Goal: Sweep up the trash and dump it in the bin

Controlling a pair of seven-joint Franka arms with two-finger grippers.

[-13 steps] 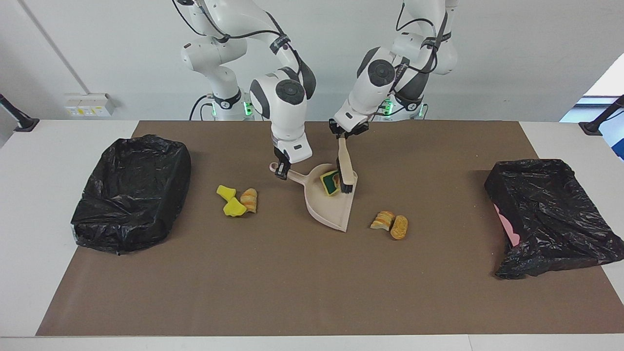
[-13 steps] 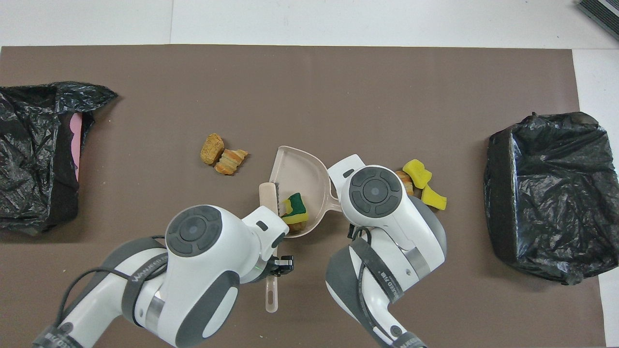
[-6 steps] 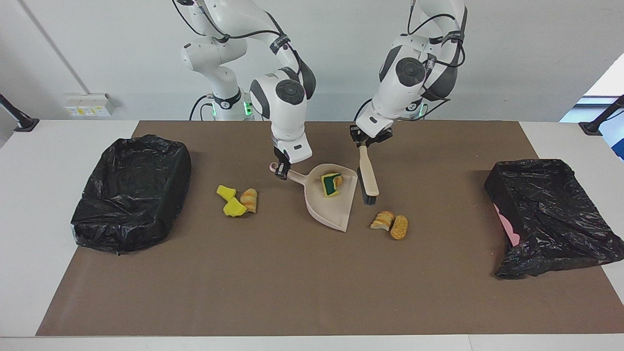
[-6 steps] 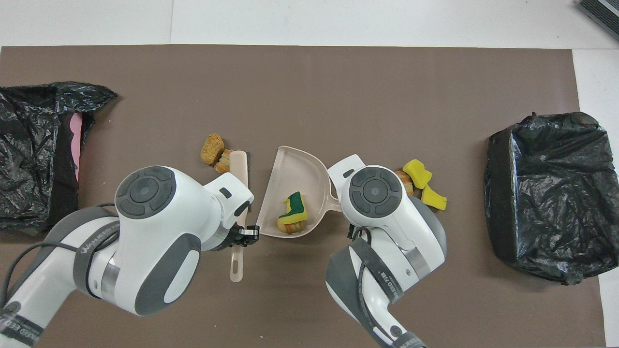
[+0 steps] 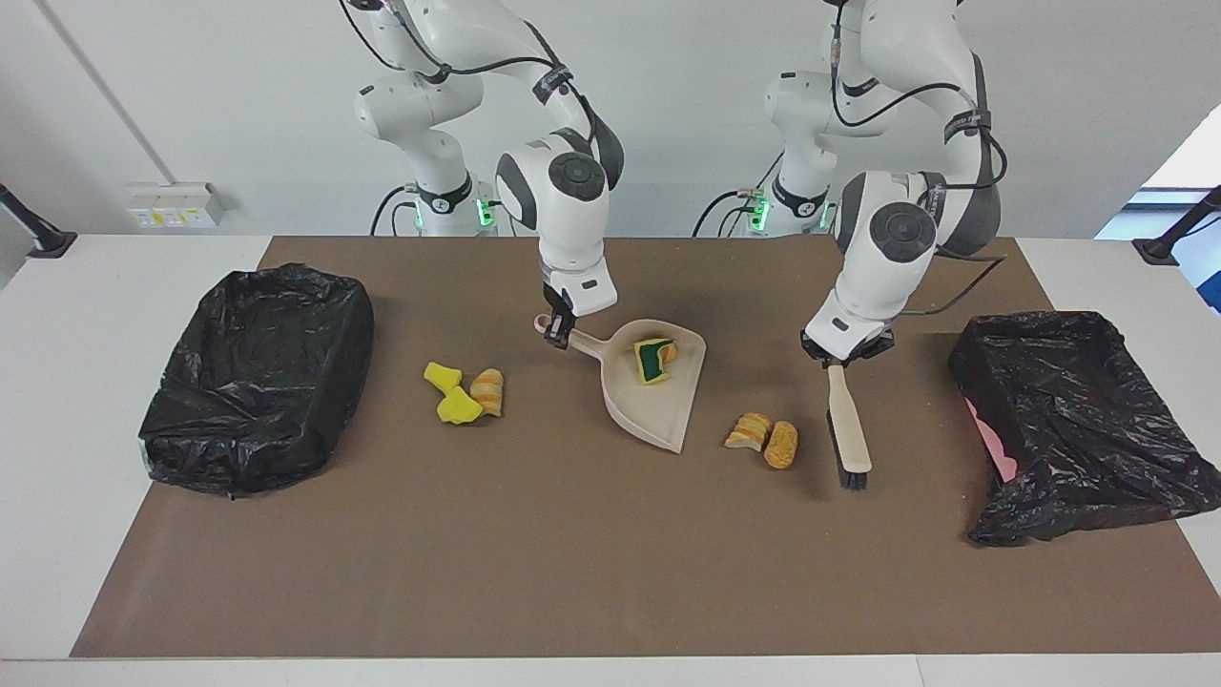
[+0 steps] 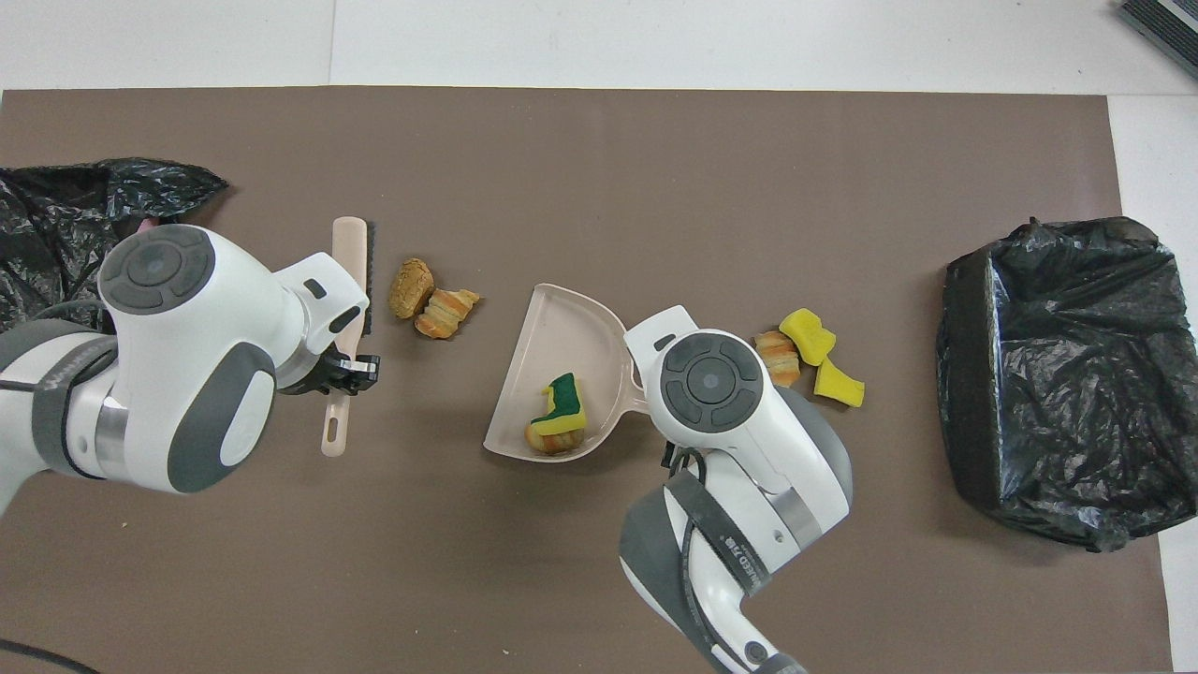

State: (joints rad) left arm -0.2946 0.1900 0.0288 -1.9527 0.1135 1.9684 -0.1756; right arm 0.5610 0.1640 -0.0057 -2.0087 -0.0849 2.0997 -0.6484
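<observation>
Trash in dustpan (handle between right jaws).

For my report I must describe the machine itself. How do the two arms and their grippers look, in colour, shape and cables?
Both arms are glossy white with rounded shells and dark grey sections at the joints, each joint capped by a dark round disc. Black cables run along the outside, strapped on by black bands. Green lights glow at both bases. The left gripper and the right gripper are small and black, under white wrist blocks.

A robotics lab: two white arms at a bare-walled table.
</observation>
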